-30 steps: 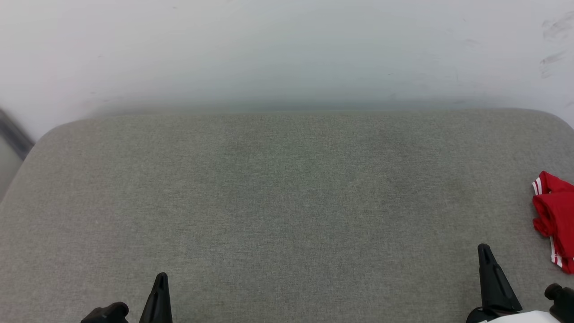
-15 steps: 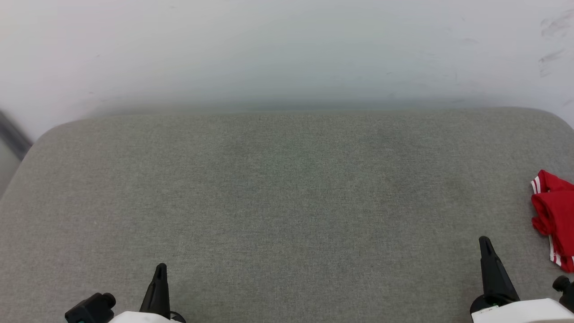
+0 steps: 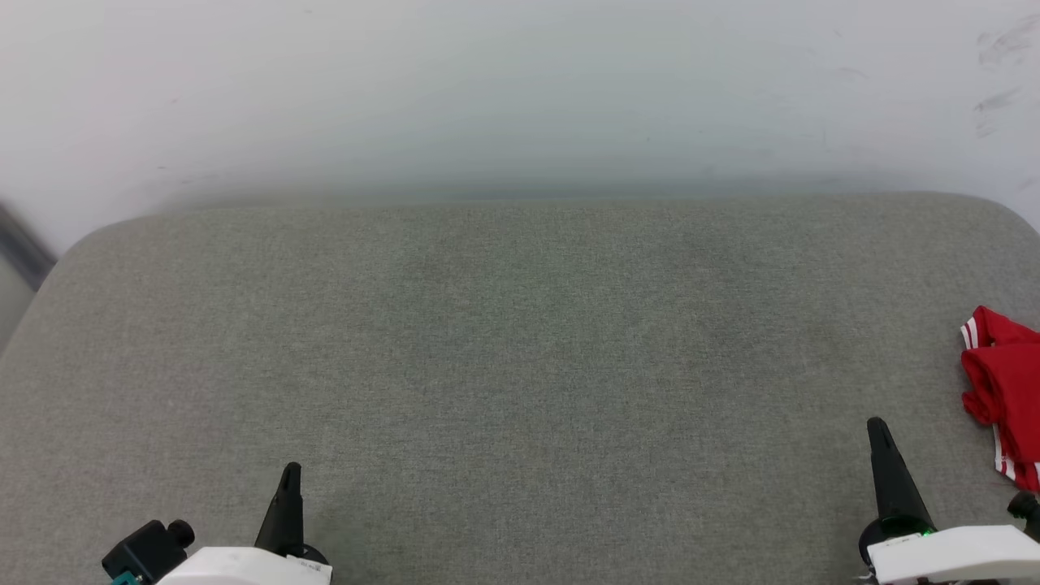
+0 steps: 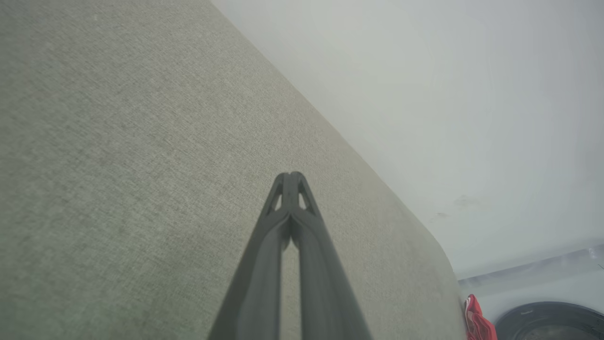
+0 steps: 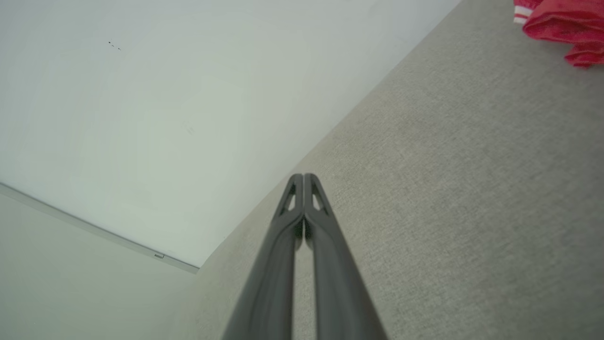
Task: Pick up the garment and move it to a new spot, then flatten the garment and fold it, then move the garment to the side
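The red jersey point(image 3: 1003, 382) lies bunched at the right edge of the grey fabric-covered counter point(image 3: 520, 341), near the right hand point(image 3: 876, 426) but not touching it. Both hands are pinched shut on nothing. The left hand point(image 3: 290, 473) hovers well apart from the jersey. The left wrist view picks up a dark round object point(image 4: 552, 321) low beyond the counter's corner. The right wrist view looks along the pale wall point(image 5: 141, 94).

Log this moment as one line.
garment: crumpled, right side of grey surface | left gripper: shut, empty | right gripper: shut, empty, off garment
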Robot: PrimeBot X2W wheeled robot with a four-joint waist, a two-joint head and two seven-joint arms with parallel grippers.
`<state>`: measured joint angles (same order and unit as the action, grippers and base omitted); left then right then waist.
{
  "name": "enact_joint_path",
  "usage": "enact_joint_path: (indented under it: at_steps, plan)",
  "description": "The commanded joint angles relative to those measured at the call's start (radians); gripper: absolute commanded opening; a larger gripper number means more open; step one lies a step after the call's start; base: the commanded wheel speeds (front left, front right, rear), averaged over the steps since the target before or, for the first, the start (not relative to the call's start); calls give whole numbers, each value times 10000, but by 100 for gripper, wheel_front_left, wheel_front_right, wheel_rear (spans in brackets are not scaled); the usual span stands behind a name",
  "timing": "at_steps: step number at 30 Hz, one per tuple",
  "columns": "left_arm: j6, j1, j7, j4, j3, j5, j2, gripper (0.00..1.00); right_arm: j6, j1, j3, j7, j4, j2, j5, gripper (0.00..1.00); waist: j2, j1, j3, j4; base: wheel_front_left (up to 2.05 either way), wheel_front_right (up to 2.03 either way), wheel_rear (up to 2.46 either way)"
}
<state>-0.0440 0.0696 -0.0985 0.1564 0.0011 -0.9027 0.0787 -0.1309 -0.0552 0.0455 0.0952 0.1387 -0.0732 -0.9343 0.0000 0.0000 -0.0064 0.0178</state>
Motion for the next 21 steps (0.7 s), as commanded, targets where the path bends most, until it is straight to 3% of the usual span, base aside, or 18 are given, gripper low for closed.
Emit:
enact_joint_path:
  at_steps: [1,21]
  plan:
    - [-59,-292,57,-65,38,-267,46,0,0,310,14,-54,-40,-84,-272,0,0,0,1,-2,0,0,0]
    - [-340,-788,609,238,249,-2658,60,0,1,747,95,-616,317,-92,-2546,0,0,0,26,-48,0,0,0]
